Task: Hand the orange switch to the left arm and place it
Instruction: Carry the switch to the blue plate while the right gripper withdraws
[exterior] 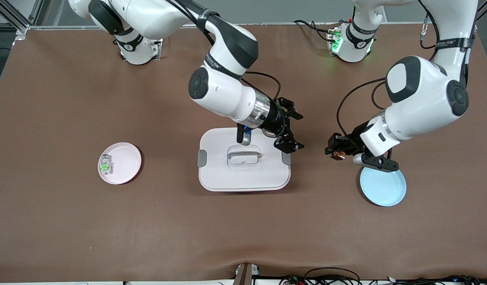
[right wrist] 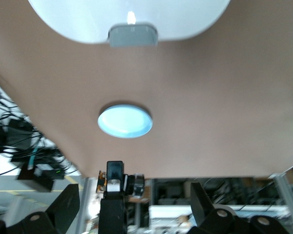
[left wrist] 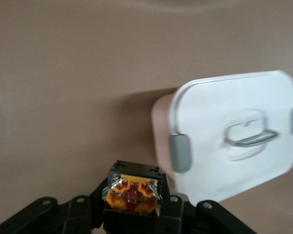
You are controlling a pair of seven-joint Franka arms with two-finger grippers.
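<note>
Orange switch (exterior: 339, 154) clamped in left gripper (exterior: 335, 152) fingers, aloft over bare worktop (exterior: 49, 221) between box (exterior: 244, 186) and blue plate (exterior: 383, 188). Right gripper (exterior: 292, 130) over box edge toward left arm's end, fingers wide apart, empty. Judged small, rigid, light; best taken across exposed black housing, clear of orange middle.

Brown table (exterior: 69, 221), mat-covered. White box (exterior: 243, 176) sits mid-table, lid on, grey latches at both ends. Pink plate (exterior: 126, 162) well apart from box, toward right arm's end. Blue plate (exterior: 383, 190) near box, toward left arm's end.
</note>
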